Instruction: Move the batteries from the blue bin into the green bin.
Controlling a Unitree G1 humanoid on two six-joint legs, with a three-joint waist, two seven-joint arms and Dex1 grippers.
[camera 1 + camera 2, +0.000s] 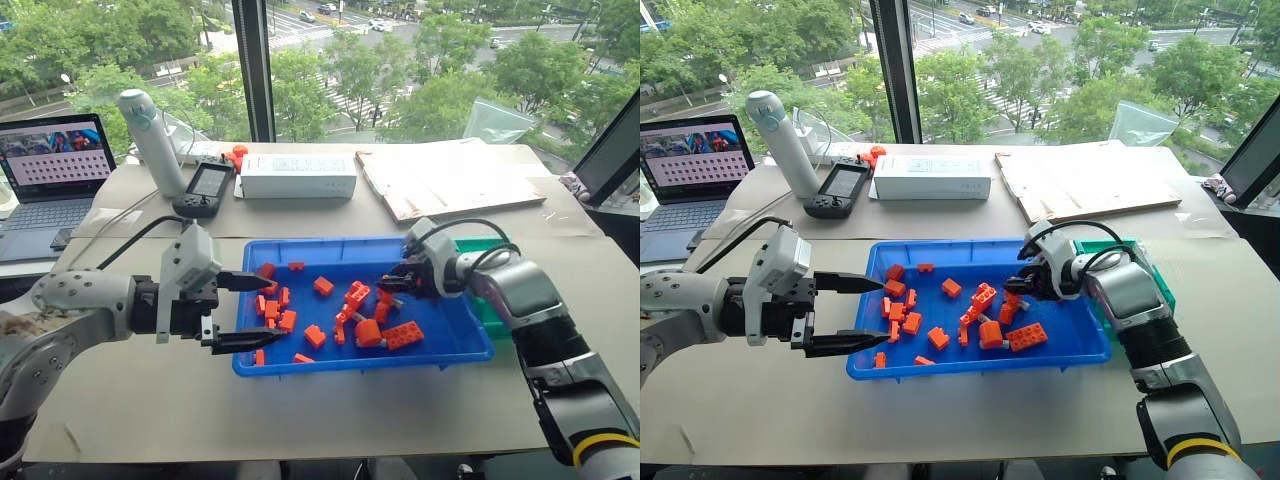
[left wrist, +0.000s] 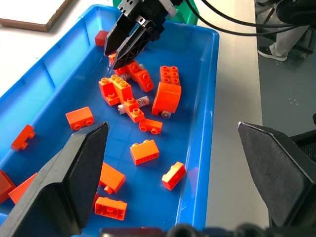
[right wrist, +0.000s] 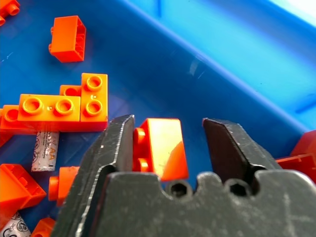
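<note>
The blue bin (image 1: 360,362) sits mid-table with several orange bricks in it. Small silvery batteries (image 2: 140,102) lie among the bricks near the bin's centre; one (image 3: 45,150) shows beside a flat brick. My right gripper (image 1: 385,285) reaches down into the bin's right half. Its fingers stand narrowly apart, open, around an orange brick (image 3: 165,145) that touches one finger and is clear of the other. My left gripper (image 1: 275,308) hovers wide open over the bin's left end, holding nothing. The green bin (image 1: 1160,285) stands just right of the blue bin, mostly hidden behind my right arm.
Behind the blue bin are a white box (image 1: 298,176), a black handheld device (image 1: 205,188), a white bottle (image 1: 150,140) and a flat board (image 1: 450,180). A laptop (image 1: 50,170) is at the far left. Bare table lies in front of the bin.
</note>
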